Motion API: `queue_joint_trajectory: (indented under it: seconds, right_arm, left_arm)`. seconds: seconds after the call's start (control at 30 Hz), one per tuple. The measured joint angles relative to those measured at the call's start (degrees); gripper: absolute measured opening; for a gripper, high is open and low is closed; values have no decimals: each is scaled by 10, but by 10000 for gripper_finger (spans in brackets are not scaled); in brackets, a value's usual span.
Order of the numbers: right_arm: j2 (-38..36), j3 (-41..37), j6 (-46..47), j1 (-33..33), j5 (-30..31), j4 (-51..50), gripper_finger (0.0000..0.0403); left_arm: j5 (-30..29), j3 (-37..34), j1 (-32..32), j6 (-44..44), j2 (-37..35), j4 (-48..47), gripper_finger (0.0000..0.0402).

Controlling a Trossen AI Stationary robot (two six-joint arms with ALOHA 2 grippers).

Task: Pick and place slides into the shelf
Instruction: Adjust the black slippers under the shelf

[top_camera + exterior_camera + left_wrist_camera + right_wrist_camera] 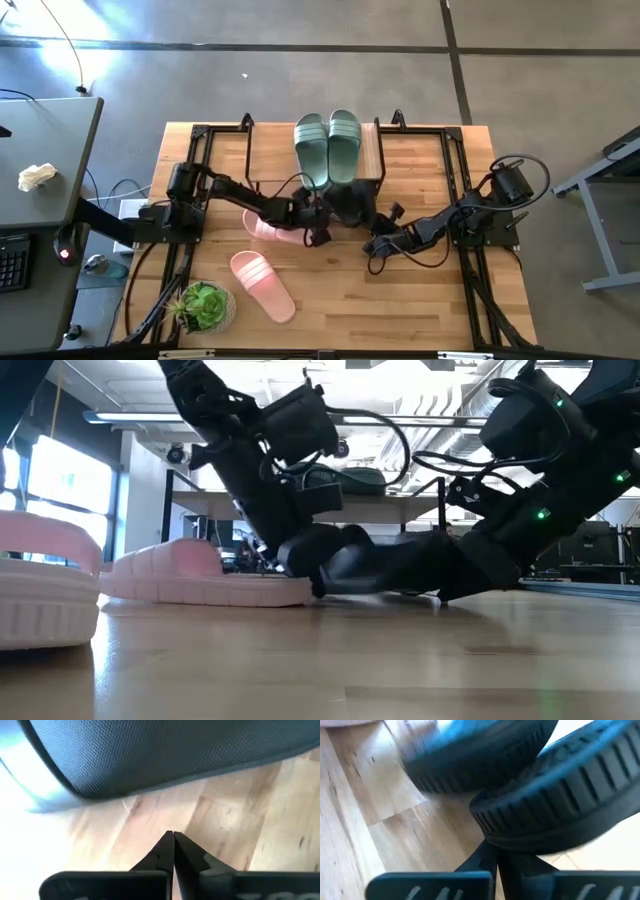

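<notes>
Black slides [348,205] at table centre, both our grippers pressed shut beside them.

Our left gripper [173,840] sits at their nine o'clock, right gripper [496,852] at four, fingers together and holding nothing. We judge the slides light, rubbery and flexible; the ribbed strap looks the best hold.

Two dark jointed arms [225,190] with looping black cables and green indicator lights.
</notes>
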Motion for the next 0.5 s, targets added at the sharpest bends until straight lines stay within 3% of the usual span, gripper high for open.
queue_joint_trajectory:
  seconds: [0.23,0.5]
  right_arm:
    - [-1,0,-1,0,11,3,0]
    - [-1,0,-6,0,0,6,0]
  left_arm:
    - [-11,0,-20,-11,-3,-23,0]
    - [-30,-3,-61,-53,-40,-129,1]
